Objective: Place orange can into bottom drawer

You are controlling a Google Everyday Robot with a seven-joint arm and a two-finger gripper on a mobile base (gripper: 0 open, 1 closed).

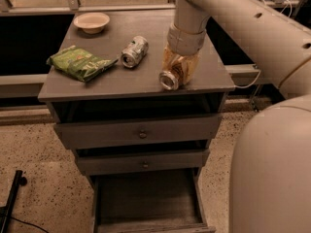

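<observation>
The orange can (170, 78) lies on its side on the right part of the grey cabinet top (116, 79), its silver top facing the front edge. My gripper (180, 67) comes down from above, with its pale fingers (193, 64) on both sides of the can and pressed against it. The can still rests on the cabinet top. The bottom drawer (146, 200) is pulled out below the two knobbed drawers, and its plain grey inside shows nothing in it.
A silver-grey can (134, 51) lies left of the orange can. A green snack bag (80, 62) lies at the left and a pale bowl (91, 22) at the back left. My arm and base fill the right side.
</observation>
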